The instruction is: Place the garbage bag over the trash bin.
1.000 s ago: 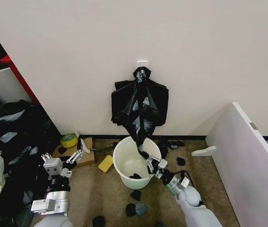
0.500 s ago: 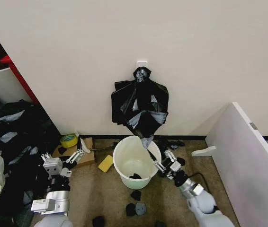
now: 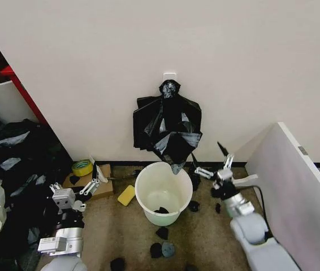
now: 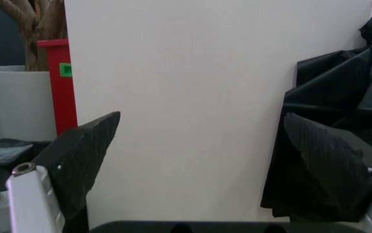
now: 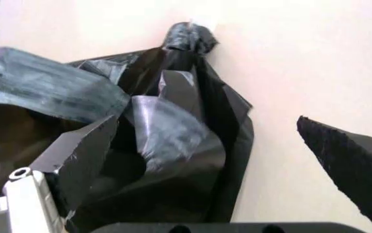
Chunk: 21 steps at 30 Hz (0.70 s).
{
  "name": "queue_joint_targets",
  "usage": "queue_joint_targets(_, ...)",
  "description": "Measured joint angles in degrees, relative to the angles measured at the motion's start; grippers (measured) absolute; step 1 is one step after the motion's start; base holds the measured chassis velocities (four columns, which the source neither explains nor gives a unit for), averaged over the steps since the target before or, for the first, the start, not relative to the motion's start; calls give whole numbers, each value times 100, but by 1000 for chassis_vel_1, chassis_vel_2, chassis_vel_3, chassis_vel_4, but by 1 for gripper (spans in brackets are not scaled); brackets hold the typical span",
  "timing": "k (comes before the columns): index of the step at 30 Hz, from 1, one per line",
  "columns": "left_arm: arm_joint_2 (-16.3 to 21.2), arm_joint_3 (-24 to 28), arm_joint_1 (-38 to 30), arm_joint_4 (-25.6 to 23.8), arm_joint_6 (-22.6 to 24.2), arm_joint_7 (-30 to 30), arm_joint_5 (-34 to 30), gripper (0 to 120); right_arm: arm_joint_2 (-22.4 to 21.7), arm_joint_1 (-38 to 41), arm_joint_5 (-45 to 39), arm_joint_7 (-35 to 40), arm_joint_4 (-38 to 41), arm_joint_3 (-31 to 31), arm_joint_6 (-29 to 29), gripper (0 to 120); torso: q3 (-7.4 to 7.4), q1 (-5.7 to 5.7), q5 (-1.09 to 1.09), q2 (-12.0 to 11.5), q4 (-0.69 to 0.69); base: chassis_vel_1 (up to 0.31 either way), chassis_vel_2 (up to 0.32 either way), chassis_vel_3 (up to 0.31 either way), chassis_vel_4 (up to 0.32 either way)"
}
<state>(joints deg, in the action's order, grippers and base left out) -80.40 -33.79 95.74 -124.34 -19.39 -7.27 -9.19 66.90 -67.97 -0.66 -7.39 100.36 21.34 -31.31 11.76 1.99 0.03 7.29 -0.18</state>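
Observation:
The trash bin (image 3: 147, 179), a round white bucket, stands on the floor against the wall with a small black scrap inside. Above it a black bundle (image 3: 167, 116) hangs by its knotted top from a wall hook. The garbage bag (image 3: 177, 148), glossy and crinkly, droops from the bundle's underside, and its tip hangs just over the bin's back rim. My right gripper (image 3: 213, 164) is open to the right of the bin, apart from the bag. In the right wrist view it (image 5: 206, 121) faces the bundle (image 5: 166, 145). My left gripper (image 3: 92, 182) is open, low at the left.
A yellow tape roll (image 3: 82, 167), a cardboard box (image 3: 104, 187) and a yellow sponge (image 3: 126, 195) lie left of the bin. Black scraps (image 3: 163, 248) dot the floor in front. A white panel (image 3: 293, 192) stands at the right. Dark bags (image 3: 18, 164) pile up at the left.
My right gripper let go of the garbage bag and swung from the bin's mouth out to its right and upward. The stretched bag sprang back up above the rim.

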Motion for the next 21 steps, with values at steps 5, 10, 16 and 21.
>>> queue_joint_targets(5,8,-39,6,2,-5,-24,0,100,-643,405,98,-785,164,-58,585,100,0,1,2,0,-1,0,0,0,0)
queue_joint_targets(10,-5,-39,5,10,-12,-37,6,100,-963,604,139,-1168,263,-129,996,100,0,1,1,0,-1,0,0,0,0)
queue_joint_targets(16,-34,-22,4,14,-17,-42,38,100,-1110,766,176,-1357,347,-153,1443,96,0,1,1,0,-1,0,0,0,0)
queue_joint_targets(21,-51,-10,4,15,-21,-43,59,100,-1159,856,106,-1443,353,-183,1630,79,0,1,1,0,0,0,0,0,0)
